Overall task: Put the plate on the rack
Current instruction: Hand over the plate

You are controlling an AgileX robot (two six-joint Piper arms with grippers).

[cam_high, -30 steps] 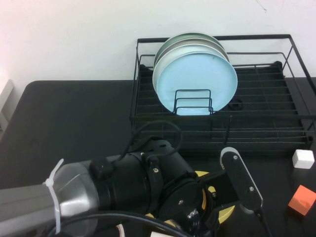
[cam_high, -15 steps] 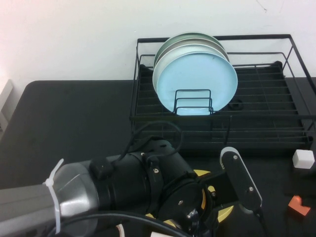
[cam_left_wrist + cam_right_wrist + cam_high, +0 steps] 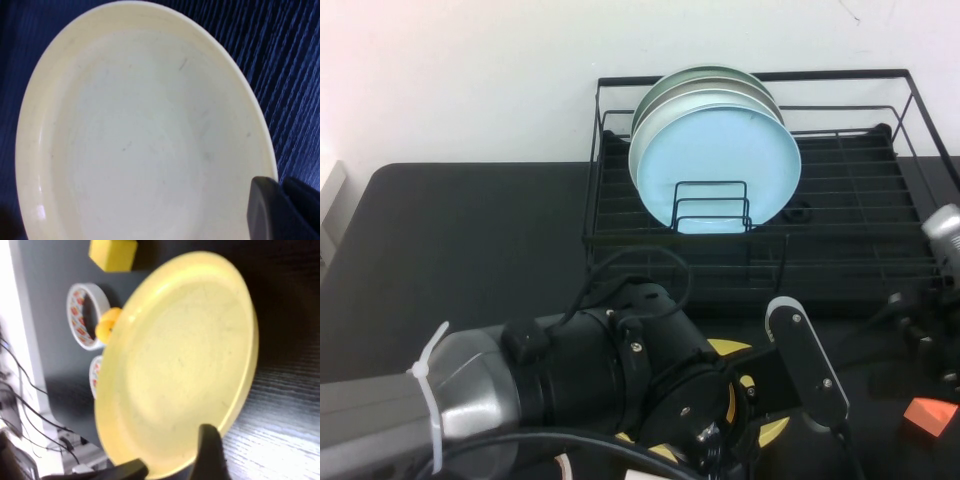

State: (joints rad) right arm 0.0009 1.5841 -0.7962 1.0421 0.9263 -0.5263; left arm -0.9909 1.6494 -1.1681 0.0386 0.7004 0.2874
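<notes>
The plate (image 3: 730,350) sits on the near side of the black table (image 3: 470,230), short of the rack (image 3: 840,200) and not in it. In the high view only a few yellow slivers of it peek out from under the left arm (image 3: 590,380). I can't tell whether it lies flat or is tipped up.

The left gripper (image 3: 807,365) is right over it. In its wrist view the one pale dish fills the picture and a dark part of the gripper overlaps the rim. Whether it has closed on the plate, I can't tell.

The right gripper (image 3: 175,450) is spread open and holds nothing, its two dark fingers (image 3: 210,452) splayed at the plate's near rim, one of them crossing the edge. In the high view the right arm (image 3: 945,235) shows at the right edge, in front of the rack's right end.

Around the plate in the right wrist view: one yellow block (image 3: 112,252), two rolls of tape (image 3: 87,315), the second half hidden behind the plate, and one small orange-yellow thing (image 3: 107,325) touching the first roll.

One orange block (image 3: 930,415) lies near the right corner.

On the rack, one light blue plate (image 3: 720,165) stands upright in front, with at least two grey-green plates (image 3: 705,75) stacked behind it.
</notes>
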